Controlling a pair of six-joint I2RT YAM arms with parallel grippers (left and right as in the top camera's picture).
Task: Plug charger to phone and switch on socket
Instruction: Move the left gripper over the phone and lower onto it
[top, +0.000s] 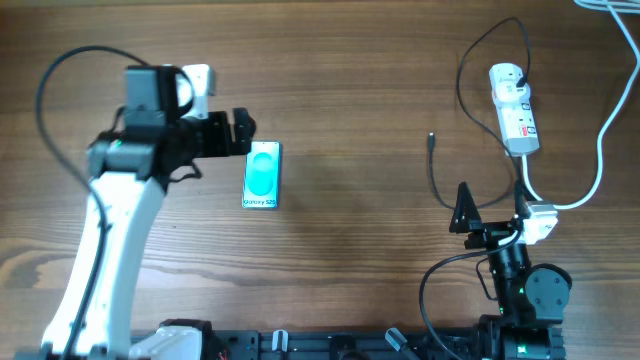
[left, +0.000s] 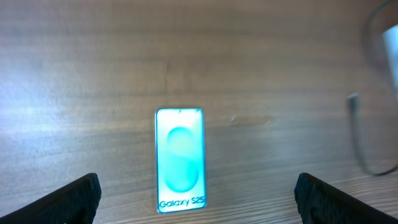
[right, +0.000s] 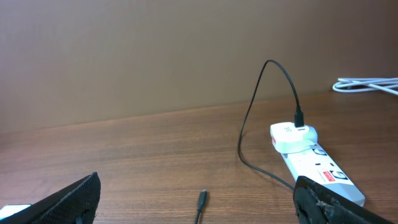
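Note:
The phone (top: 262, 175) lies flat on the wooden table, turquoise screen up, "Galaxy" strip at its near end. My left gripper (top: 243, 132) hovers just beyond its far-left corner, open and empty. In the left wrist view the phone (left: 180, 155) lies between the open fingers (left: 198, 193). The charger tip (top: 431, 138) lies loose on the table, and its thin black cable loops up to the plug in the white socket (top: 513, 110). My right gripper (top: 498, 215) is open and empty, raised over the table, about halfway back. In the right wrist view the tip (right: 202, 198) lies between the fingers (right: 197, 182), with the socket (right: 314, 158) to the right.
A thick white lead (top: 600, 150) runs from the socket round the right side and off the table's far right edge; it also shows in the right wrist view (right: 367, 85). The charger tip shows at the right of the left wrist view (left: 352, 98).

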